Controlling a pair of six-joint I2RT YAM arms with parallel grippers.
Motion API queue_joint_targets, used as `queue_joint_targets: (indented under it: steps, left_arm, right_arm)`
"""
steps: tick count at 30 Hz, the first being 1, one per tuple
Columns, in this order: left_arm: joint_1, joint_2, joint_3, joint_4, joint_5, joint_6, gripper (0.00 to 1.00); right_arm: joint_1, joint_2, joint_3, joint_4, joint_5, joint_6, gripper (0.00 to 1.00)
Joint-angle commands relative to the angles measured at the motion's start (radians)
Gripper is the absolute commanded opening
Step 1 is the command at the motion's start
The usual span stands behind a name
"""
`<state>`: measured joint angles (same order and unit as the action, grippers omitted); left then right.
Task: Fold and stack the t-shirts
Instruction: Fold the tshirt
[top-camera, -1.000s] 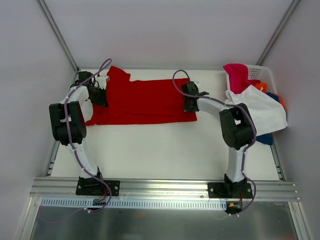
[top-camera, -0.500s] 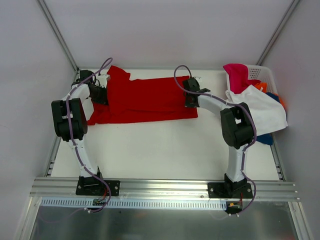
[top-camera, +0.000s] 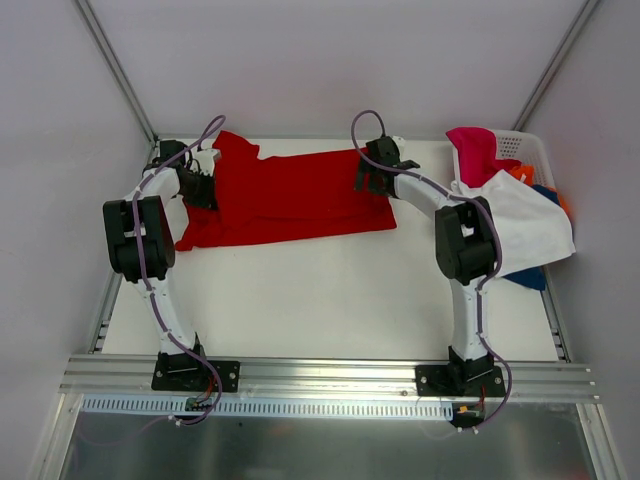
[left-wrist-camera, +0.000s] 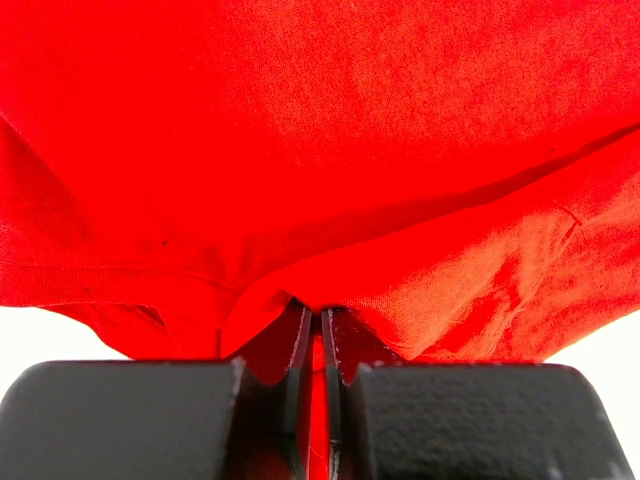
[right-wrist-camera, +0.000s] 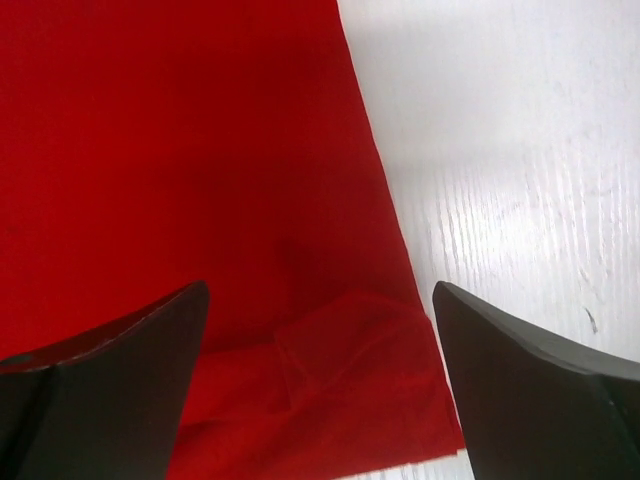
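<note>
Red t-shirt (top-camera: 290, 195): left gripper (left-wrist-camera: 322, 330) clamped on left end; right gripper (right-wrist-camera: 320, 290) spread wide, empty; we should pinch hem squarely.

The red t-shirt (left-wrist-camera: 320, 150) runs past the top and both sides of the left wrist view, and its cloth, pinched in the left gripper (left-wrist-camera: 322, 325), hides the tips. The picture's bottom edge cuts off the left gripper. At far right, the white t-shirt (top-camera: 520, 225) covers most of the basket (top-camera: 522, 145), leaving slivers of the orange t-shirt (top-camera: 522, 173) and blue t-shirt (top-camera: 530, 279).
</note>
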<state>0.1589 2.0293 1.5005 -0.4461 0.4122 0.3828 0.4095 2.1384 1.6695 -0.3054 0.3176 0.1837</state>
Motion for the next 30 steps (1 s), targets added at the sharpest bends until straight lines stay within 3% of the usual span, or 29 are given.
queue_joint_targets:
  steps: [1, 11, 19, 20, 21, 22, 23, 24, 30]
  left_arm:
    - [0.011, -0.009, 0.012, 0.009, 0.036, 0.021, 0.0]
    - [0.011, 0.02, 0.064, 0.009, 0.028, 0.021, 0.0]
    - [0.011, 0.068, 0.213, 0.004, -0.013, 0.019, 0.0]
    - [0.011, 0.077, 0.227, 0.003, -0.016, 0.013, 0.04]
    - [0.011, 0.088, 0.243, 0.004, -0.018, -0.001, 0.17]
    - [0.01, 0.109, 0.274, 0.003, -0.024, -0.013, 0.4]
    - [0.011, 0.121, 0.291, 0.004, -0.029, -0.027, 0.75]
    - [0.01, 0.134, 0.309, 0.001, -0.027, -0.041, 0.99]
    - [0.011, 0.212, 0.437, 0.004, -0.033, -0.029, 0.99]
  right_arm:
    - [-0.017, 0.037, 0.097, -0.024, -0.008, 0.023, 1.0]
    - [-0.044, 0.109, 0.323, -0.066, 0.092, -0.049, 0.99]
    - [-0.052, -0.003, 0.213, -0.052, 0.071, -0.047, 0.99]
    - [-0.051, -0.018, 0.164, -0.038, 0.055, -0.041, 0.99]
    - [-0.049, -0.052, 0.135, -0.023, 0.045, -0.036, 0.99]
    - [-0.046, -0.07, 0.103, 0.007, 0.035, -0.03, 1.0]
    - [-0.041, -0.087, 0.043, 0.018, 0.031, -0.032, 1.0]
    - [-0.037, -0.104, 0.015, 0.028, 0.034, -0.035, 0.99]
    - [0.029, -0.212, -0.12, 0.049, 0.089, -0.067, 0.99]
